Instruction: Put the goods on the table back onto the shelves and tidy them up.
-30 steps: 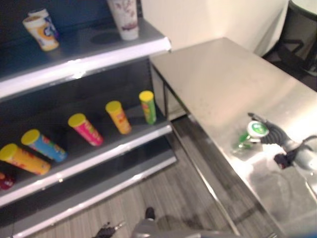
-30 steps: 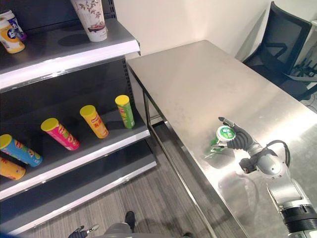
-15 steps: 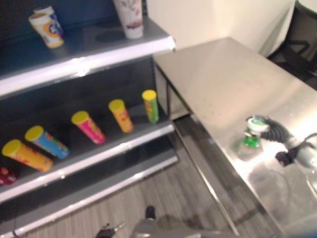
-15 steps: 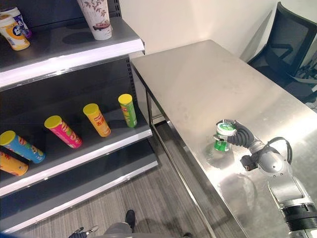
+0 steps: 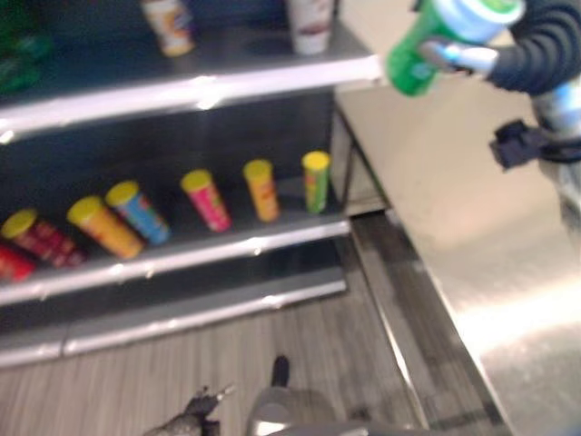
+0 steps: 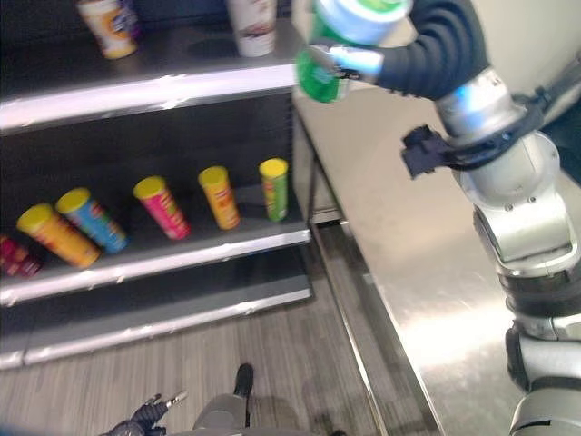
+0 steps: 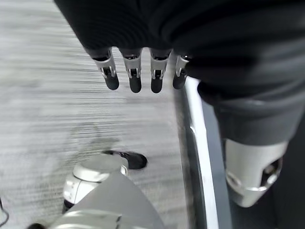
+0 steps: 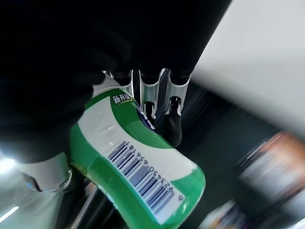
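A green can (image 6: 320,74) with a white lid is held high in the air by my right hand (image 6: 427,54), just off the right end of the top shelf (image 6: 154,86). In the right wrist view the fingers (image 8: 174,119) curl round the green can (image 8: 138,176), whose barcode side shows. My left hand (image 7: 133,71) hangs low over the floor with straight fingers and holds nothing. It also shows at the bottom edge of the head view (image 6: 136,420).
Three paper cups (image 6: 109,23) (image 6: 254,23) stand on the top shelf. Several coloured tube cans (image 6: 163,204) lie in a row on the middle shelf (image 6: 182,259). The steel table (image 6: 427,300) stands to the right of the shelves, over grey wood flooring (image 6: 272,345).
My right hand has lifted the green can off the table and carried it up and left to the top shelf's end. The camera has turned toward the shelves.
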Robot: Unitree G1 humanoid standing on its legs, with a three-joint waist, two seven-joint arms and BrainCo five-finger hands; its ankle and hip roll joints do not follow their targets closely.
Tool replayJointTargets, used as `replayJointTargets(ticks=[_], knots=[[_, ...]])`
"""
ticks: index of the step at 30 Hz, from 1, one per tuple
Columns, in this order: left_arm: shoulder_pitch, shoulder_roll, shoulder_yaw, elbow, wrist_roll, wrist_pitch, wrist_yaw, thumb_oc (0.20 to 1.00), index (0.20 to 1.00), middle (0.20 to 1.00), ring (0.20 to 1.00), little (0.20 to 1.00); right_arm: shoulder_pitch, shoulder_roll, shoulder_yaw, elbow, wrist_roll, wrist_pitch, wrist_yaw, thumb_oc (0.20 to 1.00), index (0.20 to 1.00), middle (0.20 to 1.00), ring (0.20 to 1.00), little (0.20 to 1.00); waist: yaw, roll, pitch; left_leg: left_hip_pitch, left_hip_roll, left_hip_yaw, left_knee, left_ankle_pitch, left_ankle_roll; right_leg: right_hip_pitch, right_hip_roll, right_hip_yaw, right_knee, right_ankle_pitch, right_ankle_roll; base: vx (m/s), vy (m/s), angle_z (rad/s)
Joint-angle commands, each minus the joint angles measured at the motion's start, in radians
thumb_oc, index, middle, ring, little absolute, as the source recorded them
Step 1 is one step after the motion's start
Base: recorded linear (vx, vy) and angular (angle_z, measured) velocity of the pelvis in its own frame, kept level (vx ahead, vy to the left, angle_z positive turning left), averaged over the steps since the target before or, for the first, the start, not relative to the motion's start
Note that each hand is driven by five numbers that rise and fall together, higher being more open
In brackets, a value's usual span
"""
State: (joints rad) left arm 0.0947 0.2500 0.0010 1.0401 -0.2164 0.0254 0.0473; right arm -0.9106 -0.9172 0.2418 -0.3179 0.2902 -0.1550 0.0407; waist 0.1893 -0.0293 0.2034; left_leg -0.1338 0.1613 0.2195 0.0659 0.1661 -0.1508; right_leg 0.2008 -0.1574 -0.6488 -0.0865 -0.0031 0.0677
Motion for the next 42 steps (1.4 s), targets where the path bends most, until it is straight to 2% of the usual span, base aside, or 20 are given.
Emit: replayJointTargets(ticks=[1, 2, 3, 4, 5, 6, 7, 8, 9, 10, 11, 12, 14, 18, 19, 21, 23, 27, 31, 42], knots=[[0.017, 0.039, -0.036, 0.038, -0.006, -0.001, 0.021, 1.000, 1.000, 1.000, 1.000, 1.000, -0.026, -0.010, 0.054, 0.066, -0.007, 0.003, -0.031, 0.200, 0.200, 0.200, 0.200, 0.200, -0.039, 0.010, -0.065, 0.147, 0.158, 0.023, 0.107, -0.033, -0.081, -0.044, -0.019, 0.036, 0.016, 0.017, 0.055, -0.16, 0.098, 0.20], [0.010, 0.040, -0.042, 0.043, -0.014, 0.003, 0.024, 1.000, 1.000, 1.000, 1.000, 1.000, -0.072, -0.028, 0.093, 0.107, -0.018, 0.025, -0.035, 0.200, 0.200, 0.200, 0.200, 0.200, -0.044, 0.013, -0.086, 0.184, 0.141, 0.026, 0.066, -0.064, -0.081, -0.046, -0.033, 0.001, 0.020, 0.029, 0.061, -0.10, 0.087, 0.85], [0.010, 0.037, -0.041, 0.043, -0.014, 0.003, 0.024, 1.000, 1.000, 1.000, 1.000, 1.000, -0.078, -0.028, 0.099, 0.110, -0.018, 0.024, -0.036, 0.200, 0.200, 0.200, 0.200, 0.200, -0.048, 0.015, -0.085, 0.186, 0.139, 0.025, 0.062, -0.062, -0.080, -0.044, -0.034, -0.001, 0.019, 0.029, 0.062, -0.05, 0.178, 1.22], [0.001, 0.035, -0.058, 0.044, -0.008, 0.008, 0.025, 1.000, 1.000, 1.000, 1.000, 1.000, -0.098, -0.026, 0.115, 0.143, -0.016, 0.041, -0.036, 0.200, 0.200, 0.200, 0.200, 0.200, -0.056, 0.023, -0.103, 0.196, 0.121, 0.064, -0.007, -0.082, -0.067, -0.035, -0.053, -0.036, 0.023, 0.048, 0.076, 0.10, 0.139, 1.40], [0.003, 0.035, -0.062, 0.044, -0.005, 0.008, 0.026, 1.000, 1.000, 1.000, 1.000, 1.000, -0.104, -0.023, 0.120, 0.154, -0.017, 0.047, -0.038, 0.200, 0.200, 0.200, 0.200, 0.200, -0.055, 0.025, -0.114, 0.208, 0.113, 0.054, -0.032, -0.104, -0.073, -0.021, -0.050, -0.021, 0.017, 0.037, 0.086, 0.10, 0.140, 1.06], [0.004, 0.034, -0.062, 0.044, -0.005, 0.008, 0.027, 1.000, 1.000, 1.000, 1.000, 1.000, -0.106, -0.022, 0.123, 0.156, -0.017, 0.046, -0.038, 0.200, 0.200, 0.200, 0.200, 0.200, -0.055, 0.026, -0.113, 0.214, 0.113, 0.055, -0.035, -0.104, -0.073, -0.019, -0.050, -0.020, 0.017, 0.037, 0.087, 0.12, 0.174, 1.10], [0.003, 0.043, -0.063, 0.048, -0.005, 0.010, 0.030, 1.000, 1.000, 1.000, 1.000, 1.000, -0.124, 0.003, 0.138, 0.191, -0.008, 0.053, -0.040, 0.200, 0.200, 0.200, 0.200, 0.200, -0.041, 0.024, -0.123, 0.224, 0.087, 0.051, -0.079, -0.104, -0.060, -0.015, -0.073, -0.035, 0.019, 0.056, 0.101, -0.03, 0.196, 0.75], [0.000, 0.048, -0.066, 0.052, -0.004, 0.011, 0.031, 1.000, 1.000, 1.000, 1.000, 1.000, -0.136, 0.008, 0.150, 0.201, -0.014, 0.060, -0.038, 0.200, 0.200, 0.200, 0.200, 0.200, -0.034, 0.021, -0.120, 0.217, 0.074, 0.062, -0.083, -0.091, -0.048, -0.024, -0.092, -0.059, 0.031, 0.077, 0.095, -0.03, 0.198, 0.65], [-0.001, 0.047, -0.065, 0.052, -0.004, 0.011, 0.031, 1.000, 1.000, 1.000, 1.000, 1.000, -0.140, 0.009, 0.153, 0.204, -0.014, 0.060, -0.039, 0.200, 0.200, 0.200, 0.200, 0.200, -0.035, 0.021, -0.119, 0.218, 0.072, 0.062, -0.085, -0.090, -0.047, -0.024, -0.094, -0.059, 0.032, 0.077, 0.096, 0.02, 0.169, 0.22], [0.002, 0.057, -0.059, 0.054, -0.005, 0.011, 0.035, 1.000, 1.000, 1.000, 1.000, 1.000, -0.170, 0.026, 0.175, 0.219, -0.024, 0.067, -0.040, 0.200, 0.200, 0.200, 0.200, 0.200, -0.024, 0.014, -0.122, 0.234, 0.041, 0.050, -0.118, -0.109, -0.037, -0.026, -0.120, -0.037, 0.036, 0.085, 0.124, 0.01, 0.183, 0.34], [0.003, 0.060, -0.062, 0.058, -0.003, 0.012, 0.035, 1.000, 1.000, 1.000, 1.000, 1.000, -0.184, 0.041, 0.185, 0.229, -0.035, 0.078, -0.037, 0.200, 0.200, 0.200, 0.200, 0.200, -0.014, 0.011, -0.117, 0.229, 0.023, 0.063, -0.126, -0.098, -0.023, -0.038, -0.145, -0.061, 0.052, 0.109, 0.120, 0.08, 0.208, 0.25], [0.005, 0.063, -0.057, 0.062, 0.000, 0.013, 0.038, 1.000, 1.000, 1.000, 1.000, 1.000, -0.192, 0.051, 0.189, 0.240, -0.045, 0.081, -0.044, 0.200, 0.200, 0.200, 0.200, 0.200, -0.010, 0.007, -0.120, 0.239, 0.013, 0.049, -0.137, -0.118, -0.024, -0.034, -0.151, -0.038, 0.053, 0.103, 0.137, -0.06, 0.161, 0.11], [0.009, 0.070, -0.061, 0.065, 0.007, 0.012, 0.041, 1.000, 1.000, 1.000, 1.000, 1.000, -0.211, 0.095, 0.202, 0.295, -0.067, 0.090, -0.059, 0.200, 0.200, 0.200, 0.200, 0.200, 0.007, 0.001, -0.109, 0.231, -0.018, 0.053, -0.135, -0.116, -0.001, -0.049, -0.192, -0.057, 0.073, 0.134, 0.138, -0.02, 0.130, 0.06], [0.012, 0.080, -0.069, 0.059, 0.017, 0.012, 0.042, 1.000, 1.000, 1.000, 1.000, 1.000, -0.238, 0.130, 0.213, 0.371, -0.103, 0.102, -0.079, 0.200, 0.200, 0.200, 0.200, 0.200, 0.024, -0.005, -0.101, 0.229, -0.048, 0.040, -0.141, -0.127, 0.020, -0.068, -0.223, -0.033, 0.136, 0.130, 0.148, 0.01, 0.097, 0.06], [-0.007, 0.104, -0.092, 0.047, 0.014, 0.005, 0.041, 1.000, 1.000, 1.000, 1.000, 1.000, -0.252, 0.123, 0.224, 0.424, -0.112, 0.113, -0.083, 0.200, 0.200, 0.200, 0.200, 0.200, -0.008, -0.013, -0.087, 0.218, -0.051, -0.022, -0.153, -0.120, 0.027, -0.128, -0.151, 0.163, 0.159, 0.086, 0.132, 0.02, 0.008, 0.28], [-0.018, 0.117, -0.100, 0.033, -0.013, -0.003, 0.038, 1.000, 1.000, 1.000, 1.000, 1.000, -0.295, 0.106, 0.252, 0.480, -0.105, 0.123, -0.088, 0.200, 0.200, 0.200, 0.200, 0.200, -0.025, -0.015, -0.090, 0.205, -0.049, -0.064, -0.153, -0.118, 0.024, -0.179, -0.074, 0.362, 0.128, 0.047, 0.126, 0.10, 0.027, 0.71], [-0.029, 0.122, -0.106, 0.023, -0.033, -0.007, 0.038, 1.000, 1.000, 1.000, 1.000, 1.000, -0.336, 0.093, 0.272, 0.528, -0.091, 0.124, -0.097, 0.200, 0.200, 0.200, 0.200, 0.200, -0.016, -0.023, -0.092, 0.195, -0.055, -0.094, -0.153, -0.112, 0.021, -0.182, -0.060, 0.392, 0.094, 0.058, 0.117, 0.08, 0.003, 1.01], [-0.039, 0.120, -0.131, 0.009, -0.068, -0.010, 0.038, 1.000, 1.000, 1.000, 1.000, 1.000, -0.387, 0.088, 0.315, 0.664, -0.056, 0.128, -0.099, 0.200, 0.200, 0.200, 0.200, 0.200, 0.000, -0.041, -0.111, 0.178, -0.045, -0.139, -0.153, -0.094, 0.007, -0.105, -0.048, 0.304, 0.017, 0.067, 0.122, 0.09, -0.104, 0.69], [-0.034, 0.117, -0.150, -0.011, -0.095, -0.009, 0.039, 1.000, 1.000, 1.000, 1.000, 1.000, -0.433, 0.080, 0.322, 0.779, -0.030, 0.130, -0.119, 0.200, 0.200, 0.200, 0.200, 0.200, 0.011, -0.045, -0.113, 0.167, -0.029, -0.176, -0.153, -0.077, -0.019, -0.070, -0.035, 0.235, 0.005, 0.055, 0.118, 0.06, -0.071, 0.64], [-0.020, 0.118, -0.146, 0.023, -0.110, -0.008, 0.046, 1.000, 1.000, 1.000, 1.000, 1.000, -0.506, 0.073, 0.364, 0.950, -0.037, 0.141, -0.131, 0.200, 0.200, 0.200, 0.200, 0.200, 0.026, -0.047, -0.113, 0.144, -0.021, -0.229, -0.148, -0.055, -0.040, -0.033, -0.019, 0.153, 0.010, 0.030, 0.101, 0.02, -0.049, 0.24]])
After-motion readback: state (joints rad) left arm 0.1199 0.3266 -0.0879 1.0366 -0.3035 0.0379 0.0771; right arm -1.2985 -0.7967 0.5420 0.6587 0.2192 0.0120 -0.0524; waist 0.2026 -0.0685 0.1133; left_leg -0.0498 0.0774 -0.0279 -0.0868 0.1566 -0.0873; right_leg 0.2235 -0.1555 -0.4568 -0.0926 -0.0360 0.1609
